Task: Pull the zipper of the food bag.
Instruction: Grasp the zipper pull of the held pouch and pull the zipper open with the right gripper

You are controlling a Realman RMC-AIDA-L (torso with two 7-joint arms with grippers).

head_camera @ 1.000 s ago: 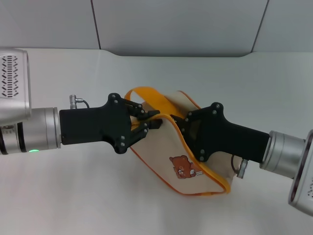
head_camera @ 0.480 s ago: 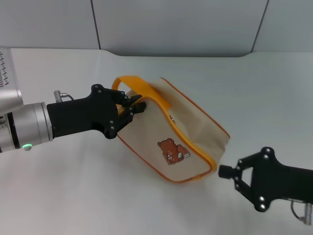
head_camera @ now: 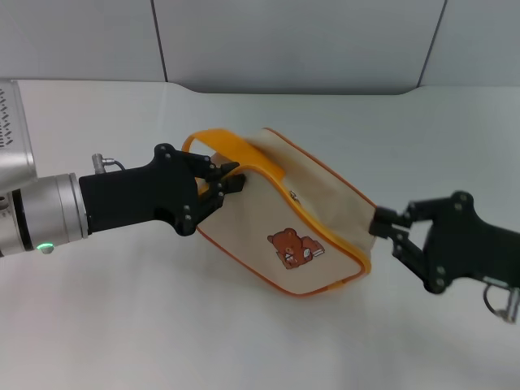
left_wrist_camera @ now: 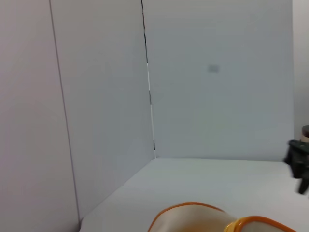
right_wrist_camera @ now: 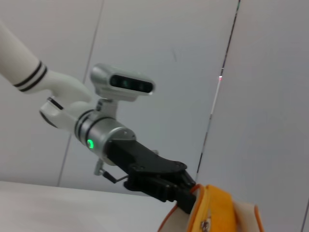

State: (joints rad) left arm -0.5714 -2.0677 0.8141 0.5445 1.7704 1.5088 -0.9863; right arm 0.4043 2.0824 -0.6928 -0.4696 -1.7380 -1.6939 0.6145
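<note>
The food bag (head_camera: 313,203), cream with orange piping and a brown bear print (head_camera: 291,246), hangs tilted between my two grippers. Its orange strap loop (head_camera: 219,142) rises at the left end. My left gripper (head_camera: 230,182) is shut on the bag's left end, below the strap. The zipper (head_camera: 325,223) runs as an orange line along the top edge and looks closed. My right gripper (head_camera: 380,221) is shut at the right end of the zip line; the pull tab shows near the strap. The left wrist view shows the bag's top (left_wrist_camera: 193,220). The right wrist view shows my left gripper (right_wrist_camera: 186,191) on the orange edge (right_wrist_camera: 207,212).
The white table (head_camera: 122,325) lies under the bag, with a grey wall (head_camera: 284,41) behind it. My right gripper shows far off in the left wrist view (left_wrist_camera: 300,159). My left wrist camera (right_wrist_camera: 123,83) shows in the right wrist view.
My right gripper went from beside the left gripper to the bag's right end. The bag's mouth still looks closed. The left gripper barely moved.
</note>
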